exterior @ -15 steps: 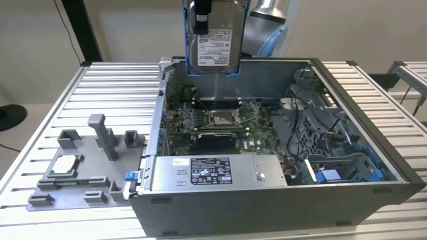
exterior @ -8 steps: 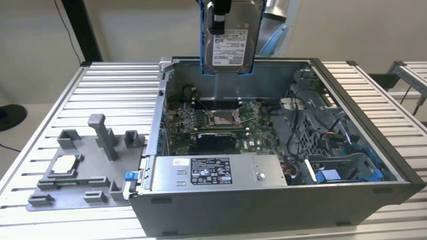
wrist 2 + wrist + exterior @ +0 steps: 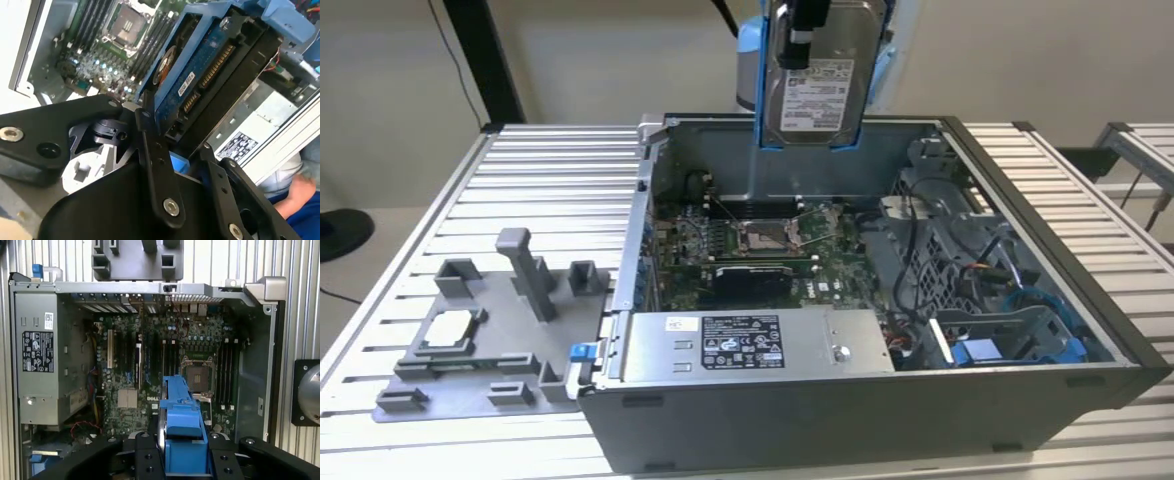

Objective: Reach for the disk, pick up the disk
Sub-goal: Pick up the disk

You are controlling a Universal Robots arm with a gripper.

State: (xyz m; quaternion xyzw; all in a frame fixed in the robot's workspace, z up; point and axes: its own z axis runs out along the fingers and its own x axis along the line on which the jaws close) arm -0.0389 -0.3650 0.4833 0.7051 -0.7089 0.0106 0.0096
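Fixtures come first at the exterior view's left: a grey plastic jig plate [image 3: 480, 345] lies flat on the ribbed aluminium surface [image 3: 547, 180], its posts and pockets shaped to seat parts, and 1 pocket holds a small square white-topped chip [image 3: 450, 328]. Just beside it, toward the exterior view's right, stands the open grey metal computer case [image 3: 854, 400], its side panel off so the green motherboard [image 3: 747, 250] with its bare processor socket is reachable from above. Along the near wall sits a large silver box with a black-and-white label [image 3: 740, 345], by its place likely the power supply.

Above the case's far wall hangs the flat silver metal disk with a white printed label and blue plastic bracket [image 3: 811, 100], clear of the case and touching nothing below. It hangs on edge, label facing the exterior camera, and I judge it is kept upright because that is how it would slide out of a narrow bay.

In the second wrist view the black metal hand [image 3: 172, 150] is pinching the disk [image 3: 210, 75]: its 2 fingers [image 3: 155, 165] press on opposite faces near 1 end, leaving the connector edge and the blue circuit side exposed. In the first wrist view the blue bracket [image 3: 182, 430] rises between the fingers. The pick-up looks done, as the disk is aloft.
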